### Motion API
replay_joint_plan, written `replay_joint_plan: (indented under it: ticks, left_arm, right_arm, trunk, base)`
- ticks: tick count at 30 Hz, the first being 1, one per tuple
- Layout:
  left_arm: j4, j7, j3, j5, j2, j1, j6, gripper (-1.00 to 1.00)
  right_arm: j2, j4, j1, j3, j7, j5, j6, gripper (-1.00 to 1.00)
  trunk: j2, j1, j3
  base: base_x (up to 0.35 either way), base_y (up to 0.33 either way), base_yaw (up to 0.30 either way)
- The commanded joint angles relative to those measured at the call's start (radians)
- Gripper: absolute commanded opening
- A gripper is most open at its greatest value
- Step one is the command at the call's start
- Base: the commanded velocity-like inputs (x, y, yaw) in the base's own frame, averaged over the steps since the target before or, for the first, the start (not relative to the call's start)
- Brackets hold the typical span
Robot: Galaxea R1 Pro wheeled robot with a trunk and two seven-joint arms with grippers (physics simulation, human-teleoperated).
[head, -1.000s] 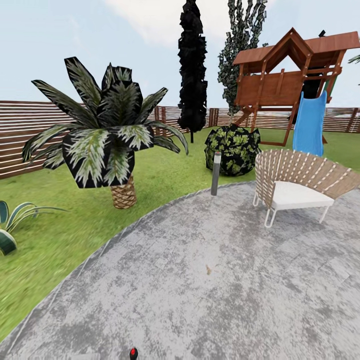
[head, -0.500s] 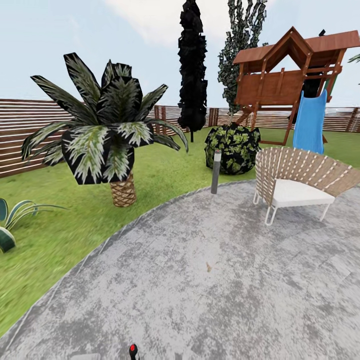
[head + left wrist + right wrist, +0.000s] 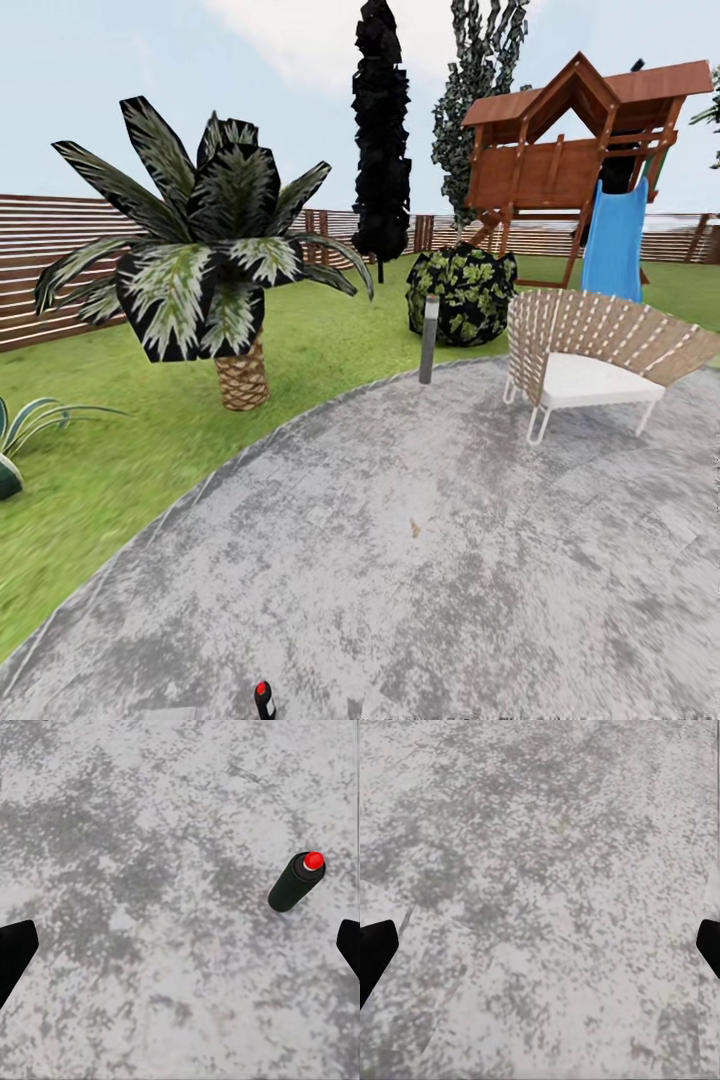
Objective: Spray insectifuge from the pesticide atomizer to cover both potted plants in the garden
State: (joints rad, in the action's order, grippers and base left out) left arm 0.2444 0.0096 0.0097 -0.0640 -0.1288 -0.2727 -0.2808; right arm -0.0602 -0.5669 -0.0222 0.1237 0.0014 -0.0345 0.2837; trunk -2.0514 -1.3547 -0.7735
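Both jaws spread wide over mottled grey paving [image 3: 420, 560], left gripper [image 3: 180, 945] above a dark red-capped cylinder [image 3: 295, 882], right gripper [image 3: 540, 945] over bare stone.

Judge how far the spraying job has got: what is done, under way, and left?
Done: nothing. Under way: the open left gripper faces a dark red-topped bottle, possibly the atomizer, standing ungripped on the paving. Left: grasping it, then all the spraying.

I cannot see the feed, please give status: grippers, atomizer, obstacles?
Both grippers open, empty. Dark red-capped bottle standing on grey paving, ungrasped. Potted plants unsighted.
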Motion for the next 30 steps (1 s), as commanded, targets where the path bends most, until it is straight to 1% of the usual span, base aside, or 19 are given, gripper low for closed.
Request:
replay_joint_plan:
  ticks: [1,5,12,16,17,19,20,21,23,24,27,28,30]
  left_arm:
    - [0.0,0.0,0.0,-0.007,0.0,0.0,-0.003,1.0]
    - [0.0,0.0,0.0,-0.006,0.0,0.0,-0.003,1.0]
    - [0.001,0.0,-0.001,-0.004,0.0,0.0,-0.003,1.0]
    - [0.005,0.0,-0.001,-0.004,0.001,-0.001,-0.003,1.0]
    - [0.009,0.0,-0.001,-0.004,0.001,-0.004,-0.002,1.0]
    - [0.015,0.0,-0.002,-0.004,0.004,-0.014,0.005,1.0]
    - [0.023,0.0,-0.003,-0.004,0.006,-0.033,0.01,1.0]
    - [0.021,0.0,-0.003,-0.004,0.007,-0.075,0.014,1.0]
    - [0.018,0.0,-0.005,-0.001,0.008,-0.135,0.017,1.0]
    - [0.017,0.0,-0.006,0.001,0.008,-0.169,0.023,1.0]
    - [0.021,0.0,-0.007,0.002,0.008,-0.198,0.049,1.0]
    - [0.024,0.0,-0.009,0.004,0.007,-0.207,0.07,1.0]
    - [0.025,-0.001,-0.011,0.007,0.007,-0.209,0.079,1.0]
  right_arm:
    - [0.0,0.001,-0.001,0.002,0.0,-0.003,0.003,1.0]
    - [0.0,0.001,-0.001,0.002,0.0,-0.004,0.003,1.0]
    - [0.0,0.0,-0.001,0.002,-0.004,-0.004,0.003,1.0]
    - [0.0,-0.021,-0.003,0.002,-0.005,-0.004,0.002,1.0]
    - [-0.001,-0.042,-0.009,0.002,-0.005,-0.004,0.002,1.0]
    - [-0.001,-0.096,-0.039,0.002,-0.005,-0.004,0.0,1.0]
    - [-0.001,-0.128,-0.075,0.002,-0.005,-0.005,-0.003,1.0]
    - [-0.001,-0.143,-0.121,0.002,-0.003,-0.005,-0.005,1.0]
    - [-0.001,-0.151,-0.186,0.002,0.0,-0.005,-0.006,1.0]
    - [-0.001,-0.154,-0.228,0.002,0.001,-0.005,-0.008,1.0]
    - [-0.001,-0.158,-0.27,0.001,0.003,-0.006,-0.01,1.0]
    - [-0.003,-0.163,-0.29,0.001,0.005,-0.006,-0.009,1.0]
    - [-0.003,-0.165,-0.3,0.0,0.005,-0.006,-0.007,1.0]
  trunk:
    - [-0.008,-0.004,-0.004]
    - [-0.036,-0.019,-0.017]
    - [-0.085,-0.046,-0.039]
    - [-0.085,-0.046,-0.039]
    - [-0.085,-0.046,-0.039]
    - [-0.085,-0.046,-0.039]
    - [-0.085,-0.046,-0.039]
    - [-0.085,-0.046,-0.039]
    - [-0.085,-0.046,-0.039]
    - [-0.085,-0.046,-0.039]
    - [-0.085,-0.046,-0.039]
    - [-0.085,-0.046,-0.039]
    - [-0.085,-0.046,-0.039]
  base:
    - [0.0,0.0,-0.207]
    - [0.0,0.0,-0.207]
    - [0.0,0.0,-0.044]
    - [0.0,0.0,-0.005]
    - [0.0,0.0,-0.002]
    - [0.0,0.0,-0.001]
    - [0.0,0.0,0.0]
    - [0.0,0.0,0.0]
    - [0.0,0.0,0.0]
    - [0.0,0.0,0.0]
    - [0.0,0.0,0.0]
    - [0.0,0.0,0.0]
    - [0.0,0.0,0.0]
